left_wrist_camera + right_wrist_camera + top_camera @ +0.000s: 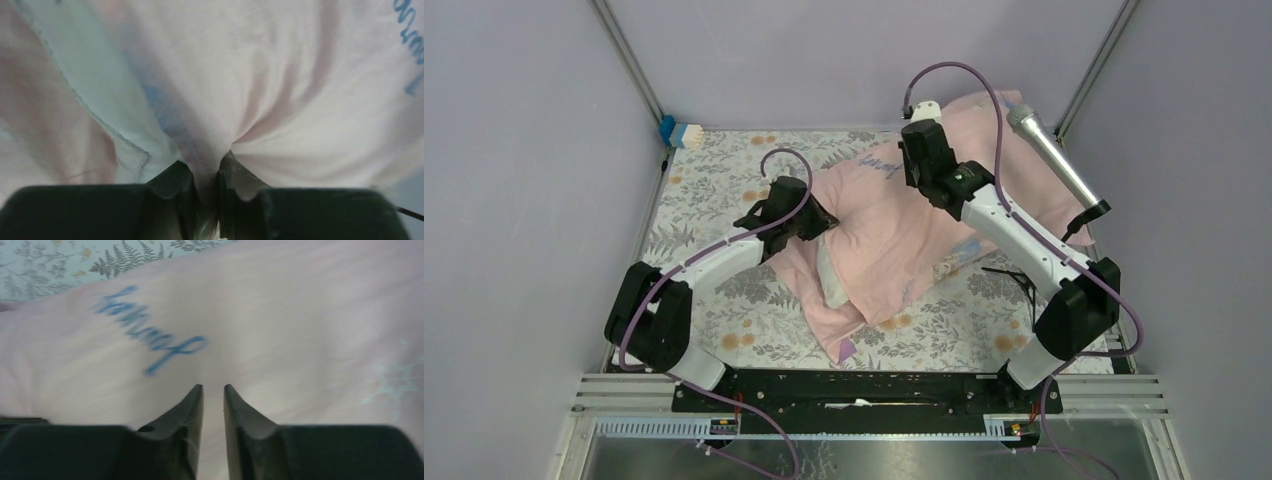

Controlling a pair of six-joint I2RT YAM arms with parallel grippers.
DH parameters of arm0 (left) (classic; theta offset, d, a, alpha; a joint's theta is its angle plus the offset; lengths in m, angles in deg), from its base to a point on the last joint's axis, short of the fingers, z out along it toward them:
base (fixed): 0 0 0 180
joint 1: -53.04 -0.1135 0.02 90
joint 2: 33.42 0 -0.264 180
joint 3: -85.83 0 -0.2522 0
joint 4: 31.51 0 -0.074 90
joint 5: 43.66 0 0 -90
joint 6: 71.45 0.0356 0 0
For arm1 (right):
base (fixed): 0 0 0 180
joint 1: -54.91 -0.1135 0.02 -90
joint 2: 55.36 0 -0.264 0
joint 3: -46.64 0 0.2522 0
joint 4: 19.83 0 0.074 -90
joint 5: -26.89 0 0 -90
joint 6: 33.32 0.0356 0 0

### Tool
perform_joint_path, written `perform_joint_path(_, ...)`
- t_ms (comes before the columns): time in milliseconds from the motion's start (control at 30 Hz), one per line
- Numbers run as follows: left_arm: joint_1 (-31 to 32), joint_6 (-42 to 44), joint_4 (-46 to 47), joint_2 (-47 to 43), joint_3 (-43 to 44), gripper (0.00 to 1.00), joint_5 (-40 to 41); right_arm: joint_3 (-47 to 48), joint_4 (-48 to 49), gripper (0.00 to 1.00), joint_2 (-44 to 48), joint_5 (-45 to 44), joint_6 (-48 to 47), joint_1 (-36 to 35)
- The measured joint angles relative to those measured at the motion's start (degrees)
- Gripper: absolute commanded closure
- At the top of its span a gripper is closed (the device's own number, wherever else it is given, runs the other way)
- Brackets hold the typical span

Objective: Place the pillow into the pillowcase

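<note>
A floral cloth is covering the worktop. A silver microphone is leaning at the right, and a blue-and-white block is sitting far-left.

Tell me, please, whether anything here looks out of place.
A silver microphone lies at the far right, its head by the pink pillowcase's far end. It looks odd because it has nothing to do with bedding.

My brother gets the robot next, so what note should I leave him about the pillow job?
The left gripper has its jaws a little apart, opening around a fold of the pillowcase near its opening.
The right gripper has its jaws a little apart above the pillowcase's far part and holds nothing.
Done: the pillow is mostly inside, lying on the floral cloth.
Left: a white strip shows at the opening, so pull the pillowcase over it.
</note>
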Motion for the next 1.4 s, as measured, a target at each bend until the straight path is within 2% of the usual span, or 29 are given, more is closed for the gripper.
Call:
perform_joint_path(67, -0.5, 0.6, 1.4, 0.0, 0.0, 0.55, -2.5, -1.4, 0.7, 0.33, 0.7, 1.2, 0.7, -0.8)
perform_joint_path(133, -1.4, 1.5, 3.4, -0.5, 0.0, 0.38, -6.4, -1.7, 1.2, 0.18, 1.0, 2.4, 1.3, -1.6)
perform_joint_path(200, -2.9, 3.1, 2.1, -2.5, -0.3, 0.3, -9.7, -1.7, 1.5, 0.1, 1.4, 3.9, 1.2, -2.2)
perform_joint_path(300, -7.8, 5.0, -1.3, -9.4, -2.9, 0.26, -13.0, -1.7, 2.0, 0.03, 2.4, 5.2, 1.0, -3.4)
perform_joint_path(433, -19.2, 6.5, -4.9, -19.2, -7.3, 0.2, -15.5, -0.2, 2.8, 0.0, 2.0, 6.2, -1.1, -8.1)
perform_joint_path(567, -27.9, 6.6, -5.1, -21.8, -12.5, 0.18, -17.3, 5.0, 3.7, 0.0, -2.6, 7.2, -4.8, -14.3)
perform_joint_path(800, -31.6, 6.2, -6.3, -18.4, -18.7, 0.18, -20.9, 12.2, 4.5, 0.0, -14.7, 6.3, -11.0, -20.6)
perform_joint_path(1067, -32.0, 6.0, -4.7, -18.4, -18.8, 0.17, -23.2, 15.8, 5.4, 0.0, -27.4, -2.6, -16.2, -23.5)
perform_joint_path(1100, -32.0, 6.0, -4.5, -18.4, -18.8, 0.17, -23.3, 16.1, 5.5, 0.03, -28.7, -3.9, -16.7, -23.5)
perform_joint_path(1133, -32.0, 6.0, -4.4, -18.4, -18.8, 0.17, -23.4, 16.4, 5.8, 0.11, -30.1, -5.6, -17.2, -23.6)
perform_joint_path(1167, -32.0, 6.0, -4.4, -18.4, -18.8, 0.17, -23.5, 16.5, 6.1, 0.3, -31.0, -6.6, -17.7, -23.6)
perform_joint_path(1233, -32.0, 6.0, -4.4, -18.4, -18.8, 0.17, -23.7, 17.2, 6.7, 0.79, -32.8, -9.3, -19.1, -23.6)
perform_joint_path(1267, -32.0, 6.0, -4.5, -18.4, -18.8, 0.18, -23.9, 17.6, 6.6, 0.94, -33.2, -10.6, -19.4, -23.5)
perform_joint_path(1300, -32.0, 6.0, -4.5, -18.4, -18.6, 0.18, -24.0, 17.9, 6.3, 1.0, -33.3, -11.3, -19.3, -23.5)
perform_joint_path(1400, -32.0, 6.0, -4.7, -18.4, -17.5, 0.23, -24.6, 19.6, 5.3, 1.0, -33.2, -11.3, -18.2, -22.9)
